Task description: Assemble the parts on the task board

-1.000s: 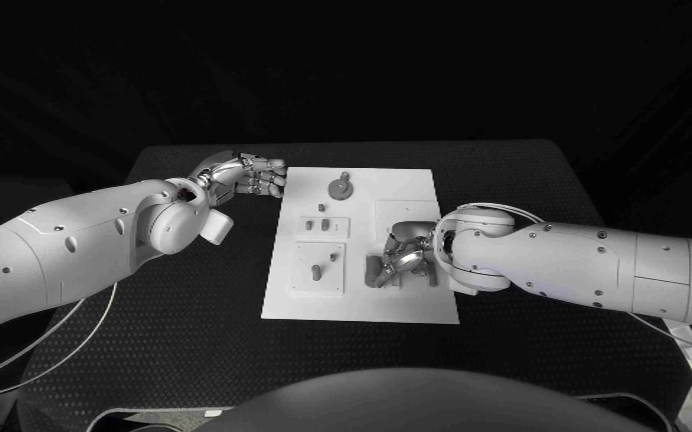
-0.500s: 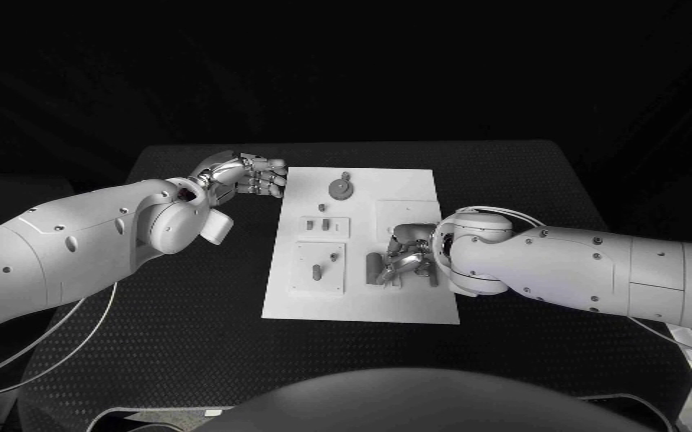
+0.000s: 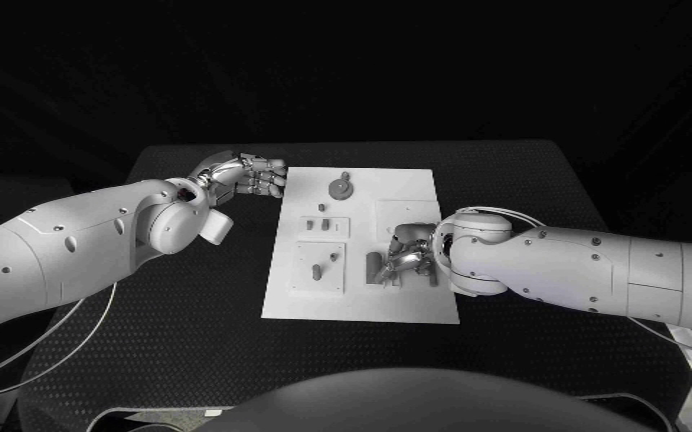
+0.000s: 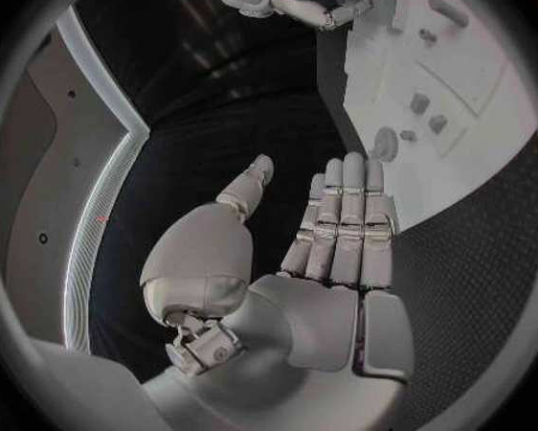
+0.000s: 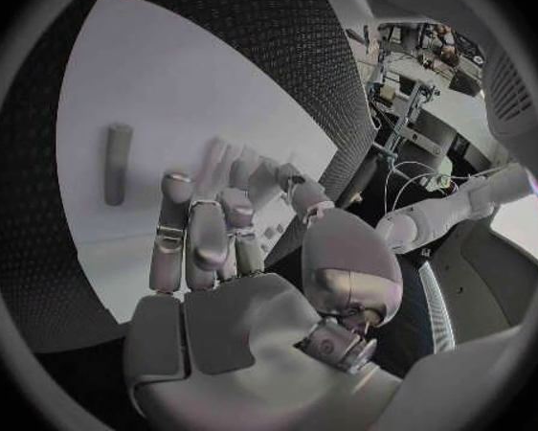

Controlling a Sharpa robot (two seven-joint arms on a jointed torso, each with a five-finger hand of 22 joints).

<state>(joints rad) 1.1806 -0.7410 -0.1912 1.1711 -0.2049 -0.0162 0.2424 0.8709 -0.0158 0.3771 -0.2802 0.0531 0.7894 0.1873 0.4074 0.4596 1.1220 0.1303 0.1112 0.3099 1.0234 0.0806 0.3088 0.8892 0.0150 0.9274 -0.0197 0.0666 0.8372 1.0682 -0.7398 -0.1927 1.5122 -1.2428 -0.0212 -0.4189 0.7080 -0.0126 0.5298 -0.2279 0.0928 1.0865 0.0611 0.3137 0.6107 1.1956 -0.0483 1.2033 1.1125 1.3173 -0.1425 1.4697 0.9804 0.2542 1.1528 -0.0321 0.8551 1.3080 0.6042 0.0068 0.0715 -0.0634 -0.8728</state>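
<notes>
Grey peg [image 5: 117, 164] flat on task board [image 3: 411, 187]

The right hand [image 3: 404, 257] lies over the near right part of the white board [image 3: 411, 187], hiding the board's surface and any parts beneath it. Whether its curled fingers [image 5: 191, 244] hold anything cannot be told; in the right wrist view they cover the spot below them. The small parts left of that hand, near the board's middle [image 3: 325, 224], include short pegs. The left hand [image 3: 253, 174] sits at the board's far left edge; contact cannot be told.
</notes>
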